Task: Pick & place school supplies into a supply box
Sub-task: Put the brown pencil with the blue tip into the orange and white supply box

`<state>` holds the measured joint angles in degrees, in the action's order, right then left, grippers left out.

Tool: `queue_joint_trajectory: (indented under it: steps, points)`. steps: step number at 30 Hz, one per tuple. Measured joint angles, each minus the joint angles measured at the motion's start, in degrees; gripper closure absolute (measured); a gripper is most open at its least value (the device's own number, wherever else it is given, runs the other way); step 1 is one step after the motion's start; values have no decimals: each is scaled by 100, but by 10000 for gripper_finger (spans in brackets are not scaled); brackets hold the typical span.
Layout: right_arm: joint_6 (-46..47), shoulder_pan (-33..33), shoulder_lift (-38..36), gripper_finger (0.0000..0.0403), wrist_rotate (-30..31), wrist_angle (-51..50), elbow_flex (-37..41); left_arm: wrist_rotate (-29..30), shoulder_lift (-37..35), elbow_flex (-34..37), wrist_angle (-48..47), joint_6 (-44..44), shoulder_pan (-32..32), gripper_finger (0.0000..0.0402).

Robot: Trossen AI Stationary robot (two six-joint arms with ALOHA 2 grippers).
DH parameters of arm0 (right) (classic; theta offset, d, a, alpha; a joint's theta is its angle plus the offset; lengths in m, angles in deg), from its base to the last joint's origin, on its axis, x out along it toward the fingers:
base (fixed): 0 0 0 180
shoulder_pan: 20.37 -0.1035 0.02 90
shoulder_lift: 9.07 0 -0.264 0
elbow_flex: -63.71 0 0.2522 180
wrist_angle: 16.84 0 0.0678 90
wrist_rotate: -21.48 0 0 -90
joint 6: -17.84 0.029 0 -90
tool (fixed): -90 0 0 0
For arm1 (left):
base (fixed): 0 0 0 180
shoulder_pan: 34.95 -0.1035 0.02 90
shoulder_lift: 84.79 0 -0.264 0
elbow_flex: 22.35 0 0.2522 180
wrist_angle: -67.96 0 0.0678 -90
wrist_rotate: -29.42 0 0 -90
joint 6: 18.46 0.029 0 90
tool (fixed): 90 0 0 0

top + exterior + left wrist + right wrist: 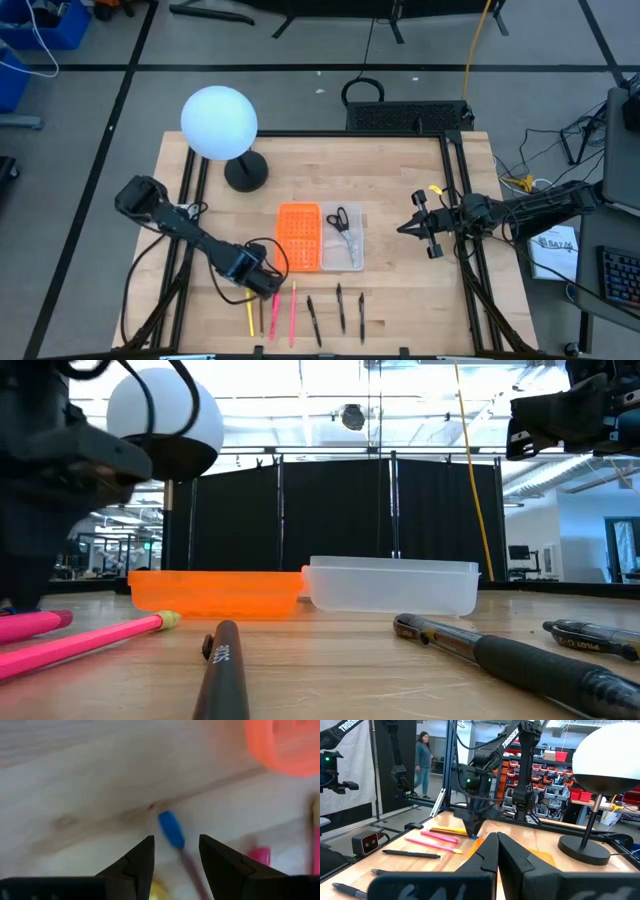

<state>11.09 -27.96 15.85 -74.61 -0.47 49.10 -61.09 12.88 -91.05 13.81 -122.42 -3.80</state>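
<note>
The supply box lies open mid-table, its orange perforated half beside its clear half. Black-handled scissors lie in the clear half. Pens lie in a row by the near edge: yellow, two pink and three black. My left gripper is low over the far ends of the yellow and pink ones. It is open, and its fingers stand either side of a thin blue-tipped pencil without touching it. My right gripper is shut on nothing and hovers right of the box.
A white globe lamp on a black round base stands at the far left of the table. Bare wood lies between the box and the right gripper. In the right wrist view a person stands in the room beyond the table.
</note>
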Motion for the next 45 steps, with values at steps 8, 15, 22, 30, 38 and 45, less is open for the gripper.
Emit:
queue_joint_trajectory:
  steps: [8, 15, 22, 30, 38, 45]
  points:
    - [2, -2, 2, 403, 2, 0, 0, 11, 327, -29, 107, 125, -64, 240]
    - [2, 0, 0, 403, 2, 1, 0, 36, 373, -28, 141, 225, -71, 250]
    - [4, -1, 0, 403, 2, 0, 0, 135, 383, -11, 66, 207, -65, 320]
    - [4, -1, 4, 403, 2, -4, 0, 186, 384, -7, 64, 181, -65, 375]
    - [4, 0, 5, 403, 2, -26, 0, 684, 96, -164, 2, 176, -86, 368]
    - [4, -1, 7, 403, 2, -32, 0, 1226, -440, -743, -84, 306, -148, 379]
